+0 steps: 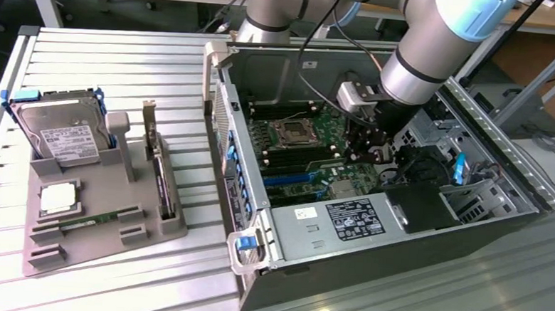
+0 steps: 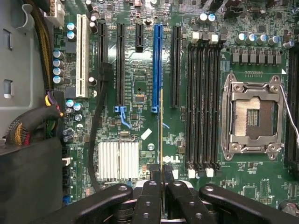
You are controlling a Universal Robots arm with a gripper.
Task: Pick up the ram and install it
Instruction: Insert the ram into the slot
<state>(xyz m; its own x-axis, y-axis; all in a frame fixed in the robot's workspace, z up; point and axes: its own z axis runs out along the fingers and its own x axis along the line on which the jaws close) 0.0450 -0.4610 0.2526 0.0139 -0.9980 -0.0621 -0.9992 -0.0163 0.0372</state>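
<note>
Gripper [image 2: 161, 186] clamped narrow on the ram [image 2: 161, 135], held edge-on as a thin strip sticking out from between the fingers [image 2: 150, 196]. Arm is down inside the open PC case [image 1: 281, 284], over the motherboard [image 2: 135, 116]. Ahead of the tool: blue slot [image 2: 157, 65]; off to one side, four dark memory slots [image 2: 203, 102] and empty CPU socket [image 2: 252, 114].

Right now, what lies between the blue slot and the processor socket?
In the wrist view: one black slot, then a bank of empty memory slots.
</note>
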